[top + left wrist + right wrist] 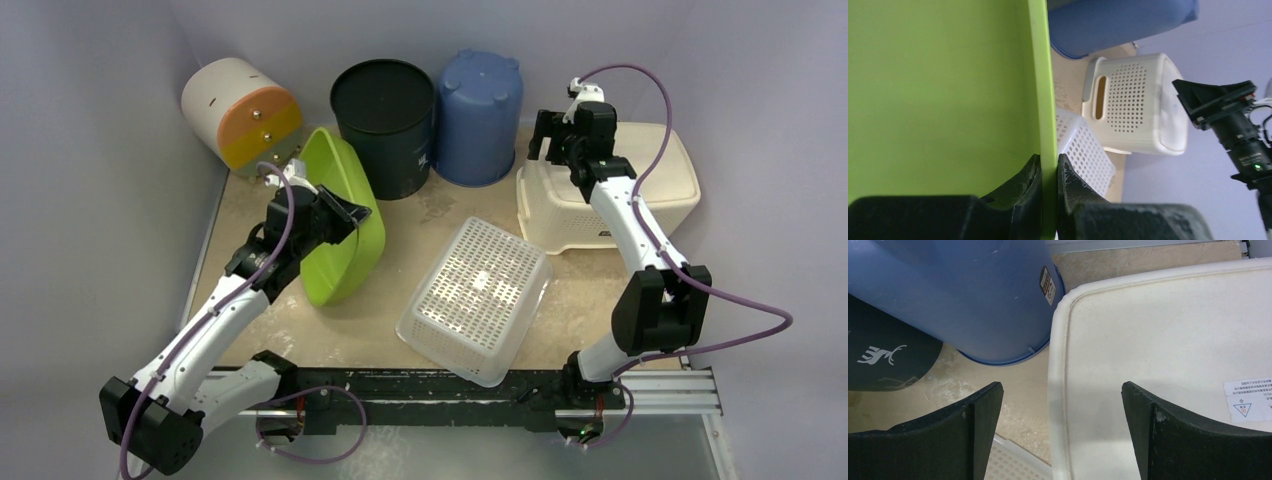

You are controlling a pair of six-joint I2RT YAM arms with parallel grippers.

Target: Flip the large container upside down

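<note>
A lime green tub [338, 268] stands tipped on its side at the left of the table, its opening facing left. My left gripper [343, 212] is shut on its upper rim. In the left wrist view the gripper [1048, 170] pinches the thin green rim, with the tub's wall [938, 90] filling the left. My right gripper [547, 140] is open and empty, hovering over the left edge of an upside-down cream basket [650, 185]. In the right wrist view the gripper [1062, 387] straddles that basket's edge [1168, 340] without touching it.
A white perforated basket [475, 295] lies upside down mid-table. An upright black bucket [383, 125] and an upside-down blue bucket [478, 115] stand at the back. A cream and orange cylinder [240, 110] lies in the back left corner. Purple walls enclose the table.
</note>
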